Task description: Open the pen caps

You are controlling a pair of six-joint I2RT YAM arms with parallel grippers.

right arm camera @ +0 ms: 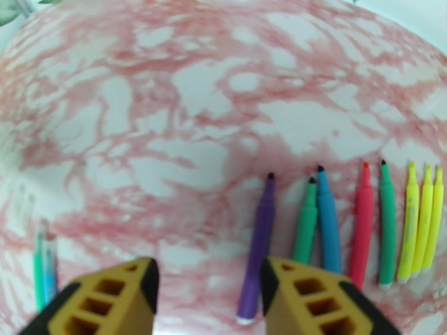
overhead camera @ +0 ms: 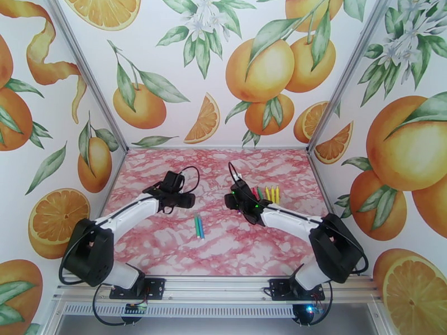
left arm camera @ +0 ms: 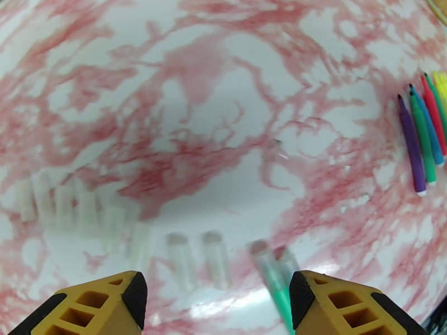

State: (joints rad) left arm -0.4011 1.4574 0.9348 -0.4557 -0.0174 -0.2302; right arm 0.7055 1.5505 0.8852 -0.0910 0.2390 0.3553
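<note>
Several clear pen caps (left arm camera: 179, 258) lie in a curved row on the pink marble table, just ahead of my left gripper (left arm camera: 218, 291), which is open and holds nothing. A green pen (left arm camera: 277, 288) and a blue one beside it lie by its right finger, each with a clear cap on its tip; the pair (overhead camera: 198, 226) rests between the arms. My right gripper (right arm camera: 209, 280) is open and empty above the table. A purple pen (right arm camera: 257, 252) lies under its right finger, first in a row of uncapped pens (right arm camera: 363, 230): green, blue, red, green and three yellow.
In the top view the left gripper (overhead camera: 187, 201) and right gripper (overhead camera: 229, 202) hover close together mid-table. The uncapped pen row (overhead camera: 267, 194) sits just right of the right gripper. Orange-patterned walls close off the table (overhead camera: 167, 252) at the back and sides.
</note>
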